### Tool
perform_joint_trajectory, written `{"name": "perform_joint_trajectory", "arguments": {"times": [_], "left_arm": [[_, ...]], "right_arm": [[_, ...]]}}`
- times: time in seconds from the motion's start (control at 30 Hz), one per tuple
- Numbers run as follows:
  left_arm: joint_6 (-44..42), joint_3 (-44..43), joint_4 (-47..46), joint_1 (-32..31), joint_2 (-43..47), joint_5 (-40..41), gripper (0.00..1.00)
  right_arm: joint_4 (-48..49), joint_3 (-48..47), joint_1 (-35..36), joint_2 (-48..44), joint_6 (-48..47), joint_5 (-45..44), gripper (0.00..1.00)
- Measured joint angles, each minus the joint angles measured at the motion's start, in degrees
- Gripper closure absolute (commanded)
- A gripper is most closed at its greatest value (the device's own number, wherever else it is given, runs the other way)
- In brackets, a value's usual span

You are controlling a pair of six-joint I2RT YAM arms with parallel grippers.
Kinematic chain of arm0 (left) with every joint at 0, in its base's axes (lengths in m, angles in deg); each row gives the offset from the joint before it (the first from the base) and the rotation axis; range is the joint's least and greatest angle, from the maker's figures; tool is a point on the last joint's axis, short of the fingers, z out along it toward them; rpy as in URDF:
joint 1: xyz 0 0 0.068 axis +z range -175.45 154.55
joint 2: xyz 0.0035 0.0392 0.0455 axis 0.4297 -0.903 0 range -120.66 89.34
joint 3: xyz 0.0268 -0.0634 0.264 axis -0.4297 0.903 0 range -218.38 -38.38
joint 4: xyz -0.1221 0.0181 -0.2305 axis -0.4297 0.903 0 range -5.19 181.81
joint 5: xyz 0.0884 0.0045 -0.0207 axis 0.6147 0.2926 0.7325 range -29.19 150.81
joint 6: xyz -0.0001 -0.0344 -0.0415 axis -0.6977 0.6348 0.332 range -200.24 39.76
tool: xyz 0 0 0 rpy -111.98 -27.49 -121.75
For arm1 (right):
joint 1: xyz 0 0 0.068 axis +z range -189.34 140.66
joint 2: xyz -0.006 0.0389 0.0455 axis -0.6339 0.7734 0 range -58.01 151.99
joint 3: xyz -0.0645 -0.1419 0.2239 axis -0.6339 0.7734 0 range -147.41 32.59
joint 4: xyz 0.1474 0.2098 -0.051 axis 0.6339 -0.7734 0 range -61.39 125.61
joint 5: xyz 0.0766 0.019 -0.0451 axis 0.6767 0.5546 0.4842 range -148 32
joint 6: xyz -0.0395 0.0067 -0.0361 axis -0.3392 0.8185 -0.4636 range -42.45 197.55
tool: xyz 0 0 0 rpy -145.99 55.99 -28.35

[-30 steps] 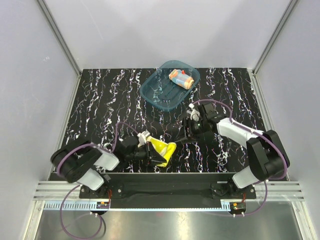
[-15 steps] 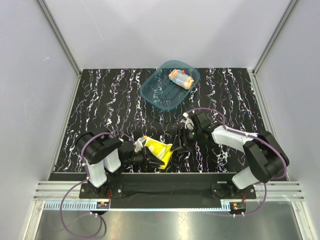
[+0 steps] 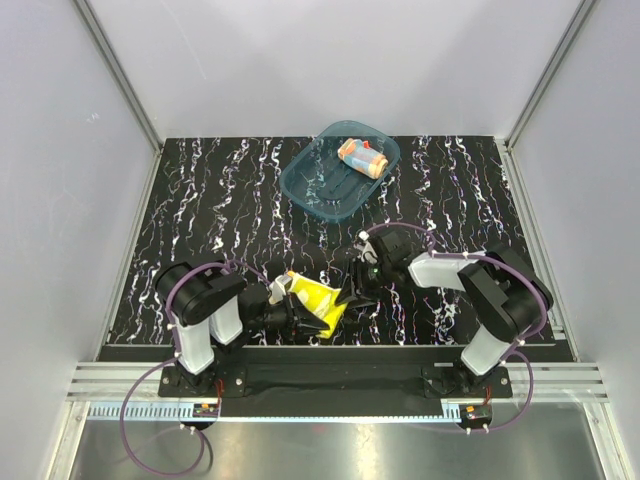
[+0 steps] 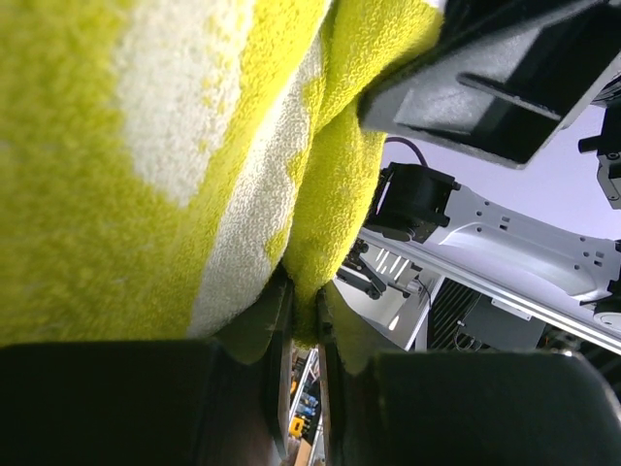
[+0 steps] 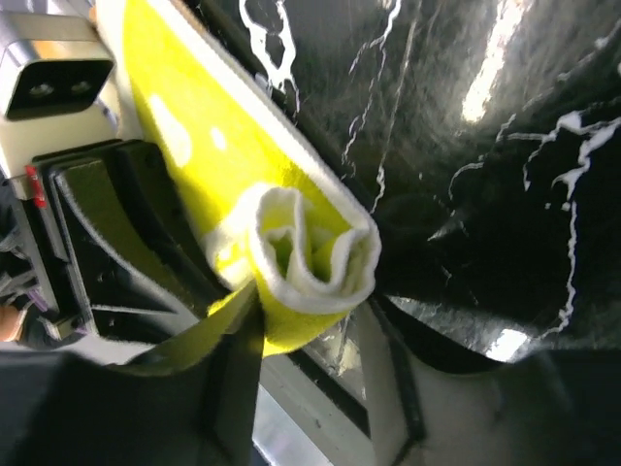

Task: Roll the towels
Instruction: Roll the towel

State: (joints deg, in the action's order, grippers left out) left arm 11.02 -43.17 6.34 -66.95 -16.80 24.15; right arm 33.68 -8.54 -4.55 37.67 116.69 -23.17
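Left claw (image 3: 288, 308), overhead view, lower centre, pinches the yellow towel (image 3: 320, 298); dotted towel (image 3: 362, 157) lies rolled in the tub (image 3: 300, 190), top centre. Left wrist view: jaws pressed onto cloth. Right wrist view: right claw (image 5: 310, 359) straddles the rolled end, grip unclear. Second roll in hand; next probably needs closing, then turning.

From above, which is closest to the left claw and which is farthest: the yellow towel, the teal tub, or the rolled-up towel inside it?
1. yellow towel: pinched in the left gripper, on the near side.
2. teal tub: on the far side, its near-left rim closest.
3. rolled towel: in the tub's far right corner.
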Motion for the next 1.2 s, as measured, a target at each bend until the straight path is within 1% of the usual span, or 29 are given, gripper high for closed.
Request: {"name": "perform_joint_trajectory", "arguments": {"times": [0.07,0.1,0.17,0.2,0.27,0.3,0.33,0.4,0.43,0.47,0.53,0.63,0.67,0.77,0.83,0.9,1.0,1.1,1.2], "left_arm": [[-0.22,0.00,0.04,0.00,0.00,0.00,0.87],[-0.35,0.00,0.09,0.00,0.00,0.00,0.87],[-1.14,-0.13,0.66,0.00,0.28,0.00,0.84],[-1.62,-0.24,1.33,0.00,0.90,0.00,0.81],[-3.37,-0.48,3.08,0.02,2.97,0.02,0.76],[-4.57,-0.81,4.72,0.11,4.74,0.04,0.69],[-6.23,-1.33,7.32,0.15,7.02,0.17,0.65],[-9.81,-2.80,14.38,0.17,12.26,0.50,0.58],[-12.44,-4.13,20.13,0.15,15.39,1.01,0.52],[-14.71,-5.46,24.87,0.13,17.92,1.66,0.50],[-20.35,-9.64,37.31,-0.42,23.67,4.04,0.47],[-28.15,-16.37,54.95,-1.77,30.21,9.44,0.44],[-30.88,-18.91,61.37,-2.60,32.11,12.09,0.39],[-37.55,-26.56,77.92,-6.23,35.45,20.81,0.39],[-40.70,-31.21,86.49,-9.60,36.33,27.91,0.38],[-42.99,-35.23,93.26,-13.51,36.50,34.16,0.38],[-45.44,-39.45,99.95,-19.06,36.06,41.29,0.38],[-46.93,-42.45,103.58,-23.65,33.51,46.69,0.37],[-47.93,-45.05,106.09,-27.96,29.16,51.43,0.37]], "right_arm": [[-0.46,-0.59,0.42,0.48,0.11,-1.07,0.69],[-0.76,-0.94,0.63,0.72,-0.04,-1.44,0.78],[-1.64,-1.51,1.07,0.87,-0.22,-2.29,0.85],[-2.27,-1.86,1.25,0.87,-0.33,-2.73,0.90],[-3.61,-2.58,1.44,0.87,-0.50,-3.58,0.95],[-4.42,-2.99,1.51,0.87,-0.70,-4.13,0.97],[-5.40,-3.48,1.55,0.87,-0.87,-4.76,1.00],[-7.39,-4.44,1.60,0.87,-1.36,-6.19,1.00],[-8.20,-4.85,1.60,0.87,-1.55,-6.95,1.00],[-9.01,-5.22,1.60,0.87,-1.73,-7.48,1.00],[-10.49,-5.86,1.60,0.85,-2.03,-8.50,1.00],[-12.17,-6.58,1.75,0.85,-2.21,-9.42,1.00],[-12.85,-6.91,1.90,0.85,-2.25,-9.84,1.00],[-14.49,-7.89,2.40,0.85,-2.38,-10.40,1.00],[-14.99,-8.33,2.71,0.85,-2.43,-10.80,1.00],[-15.76,-8.72,2.99,0.85,-2.45,-11.30,1.00],[-16.96,-9.38,3.21,0.85,-2.45,-11.52,1.00],[-17.88,-9.88,3.34,0.83,-2.49,-11.72,1.00],[-18.16,-10.08,3.37,0.83,-2.67,-11.76,1.00]]}}
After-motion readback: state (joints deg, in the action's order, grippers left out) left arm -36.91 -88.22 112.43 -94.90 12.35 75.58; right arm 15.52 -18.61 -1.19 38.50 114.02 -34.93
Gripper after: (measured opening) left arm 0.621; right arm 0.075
